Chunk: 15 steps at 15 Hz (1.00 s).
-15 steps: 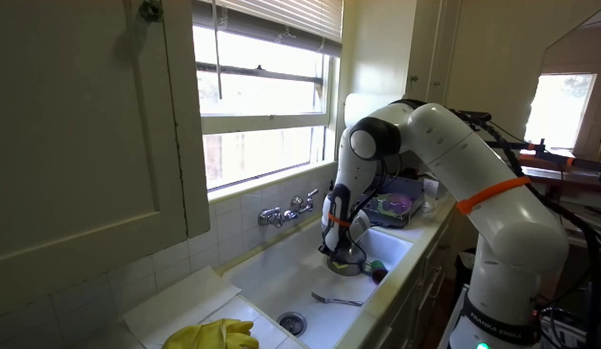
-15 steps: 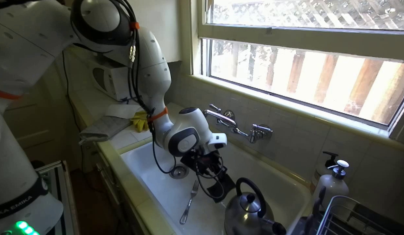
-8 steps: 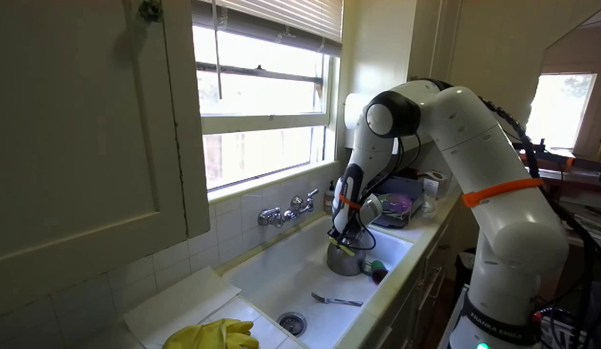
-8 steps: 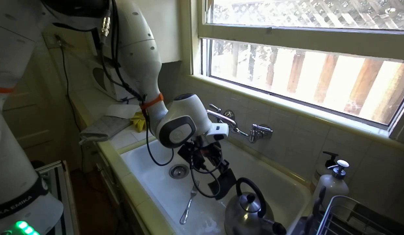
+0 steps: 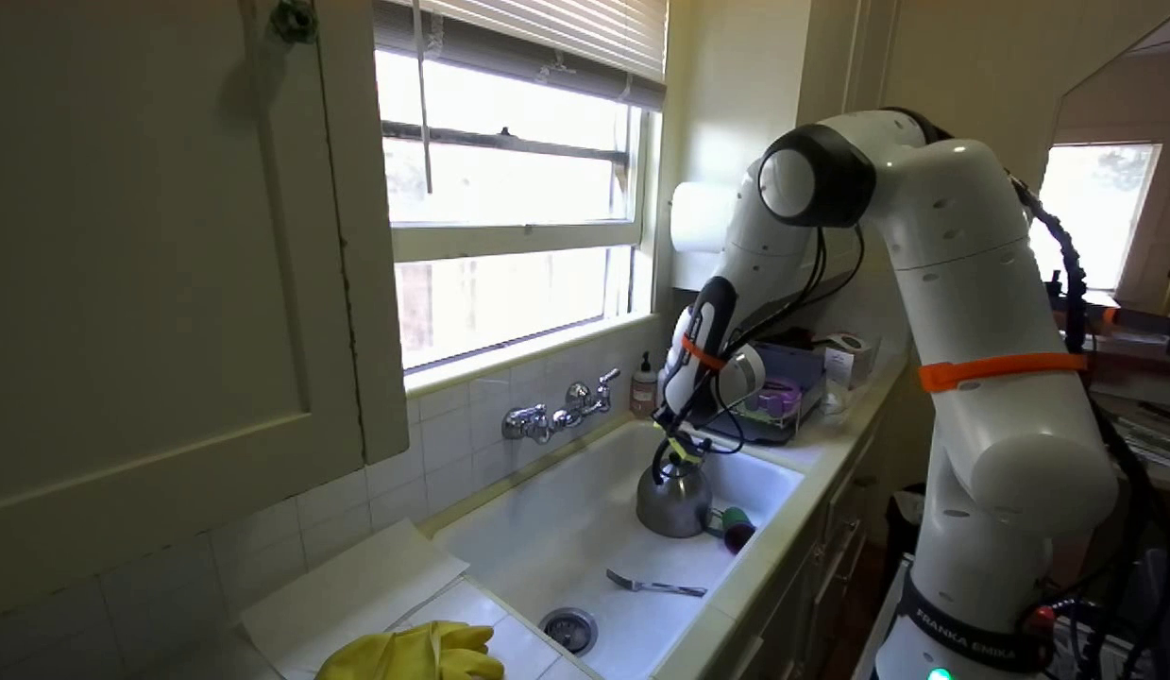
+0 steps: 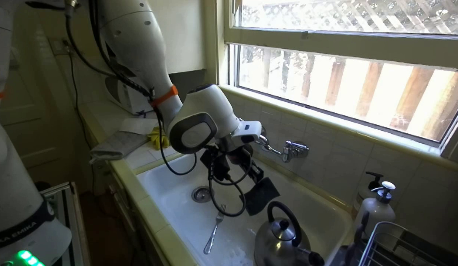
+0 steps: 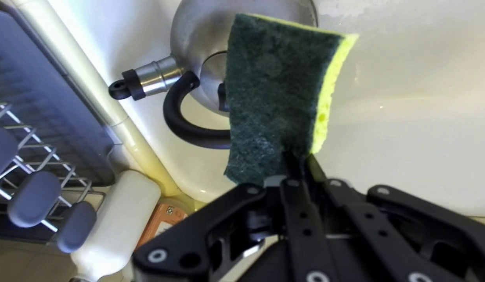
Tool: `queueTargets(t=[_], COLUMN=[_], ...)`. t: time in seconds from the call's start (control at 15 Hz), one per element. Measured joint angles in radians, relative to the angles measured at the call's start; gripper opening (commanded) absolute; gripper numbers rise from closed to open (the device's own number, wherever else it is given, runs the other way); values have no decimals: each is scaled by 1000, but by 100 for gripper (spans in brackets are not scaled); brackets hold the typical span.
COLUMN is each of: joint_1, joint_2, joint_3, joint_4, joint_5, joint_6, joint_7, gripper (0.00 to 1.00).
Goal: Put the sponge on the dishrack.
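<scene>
Claw (image 7: 300, 156) is pinching the sponge (image 7: 273, 86) near one edge, holding it over the sink (image 7: 414, 156), close by the kettle (image 6: 271, 240). Dishrack (image 5: 805, 380) is sitting on the counter (image 5: 832, 440) just beyond the sink's end.

kettle (image 5: 674, 507) and fork (image 5: 655, 586) rest in the sink (image 5: 542, 538) beside the dishrack (image 7: 50, 98).

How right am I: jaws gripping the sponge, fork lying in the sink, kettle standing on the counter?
One thing is wrong, the kettle: it stands in the sink, as both exterior views show. The rest is right: the jaws grip the sponge, and the fork lies in the sink.
</scene>
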<state>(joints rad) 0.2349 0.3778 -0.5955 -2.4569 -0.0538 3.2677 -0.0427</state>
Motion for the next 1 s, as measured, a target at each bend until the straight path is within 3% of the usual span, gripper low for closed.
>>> queueTargets(t=[0.27,0.53,1.0], joint_1=[68,66,-49], joint_2=[-58,-116,-234], joint_3=[-111,-169,-109], joint_4=[-29,-38,-33], joint_5=[-6,-45,-108], joint_6=[0,-2,-86], joint_7=[-13,-76,-198], gripper=[2,2,6])
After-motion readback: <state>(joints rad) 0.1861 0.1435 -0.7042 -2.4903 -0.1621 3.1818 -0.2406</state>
